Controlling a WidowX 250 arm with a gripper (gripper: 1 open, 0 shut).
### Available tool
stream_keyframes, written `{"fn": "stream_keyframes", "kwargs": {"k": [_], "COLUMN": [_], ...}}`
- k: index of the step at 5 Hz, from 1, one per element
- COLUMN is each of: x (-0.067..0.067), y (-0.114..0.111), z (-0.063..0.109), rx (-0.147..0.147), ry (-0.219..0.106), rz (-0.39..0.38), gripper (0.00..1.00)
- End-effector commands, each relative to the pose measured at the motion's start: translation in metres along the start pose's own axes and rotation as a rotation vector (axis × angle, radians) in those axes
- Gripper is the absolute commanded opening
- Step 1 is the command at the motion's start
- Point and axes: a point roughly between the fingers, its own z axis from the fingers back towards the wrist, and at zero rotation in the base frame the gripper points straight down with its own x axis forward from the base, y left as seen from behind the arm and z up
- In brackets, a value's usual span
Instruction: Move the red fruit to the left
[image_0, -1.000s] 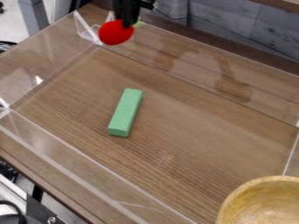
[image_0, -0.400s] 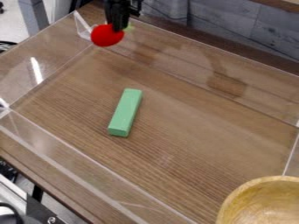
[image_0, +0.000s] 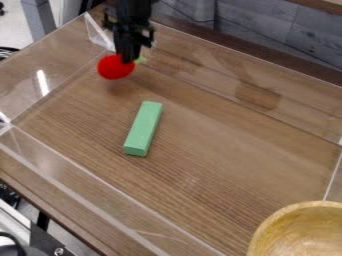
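Jaws (image_0: 127, 57) closed, apparently on the red fruit (image_0: 116, 67), with the exact contact hard to make out; pointed downward from the upper part of the view. Dark arm (image_0: 134, 36) above, reaching in from the top edge and partly covering the fruit's upper side. Red fruit: small, rounded, bright red, with a pale green leafy top (image_0: 140, 58) on its right side in the view; located in the upper left of the view, above or on the tabletop (image_0: 221, 130), which of the two not discernible. Farther out, nearer the bottom of the view: green block (image_0: 143, 128), long and rectangular, lying flat, apart from the fruit. At lower right: pale yellow bowl (image_0: 297, 232), partly cut off by the frame.
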Motion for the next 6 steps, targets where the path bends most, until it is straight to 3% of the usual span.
{"fn": "stream_keyframes", "kwargs": {"k": [1, 2, 3, 4, 5, 6], "x": [-0.005, -0.01, -0.016, -0.021, -0.013, -0.009], "y": [0.009, 0.01, 0.017, 0.027, 0.029, 0.048], "z": [0.021, 0.013, 0.009, 0.003, 0.005, 0.003], "rx": [0.019, -0.005, -0.032, -0.036, -0.044, -0.049], "ry": [-0.079, -0.077, -0.074, -0.074, -0.077, -0.071], "rz": [0.029, 0.044, 0.063, 0.086, 0.125, 0.149], "gripper": [0.0, 1.0, 1.0, 1.0, 0.0, 0.0]}}
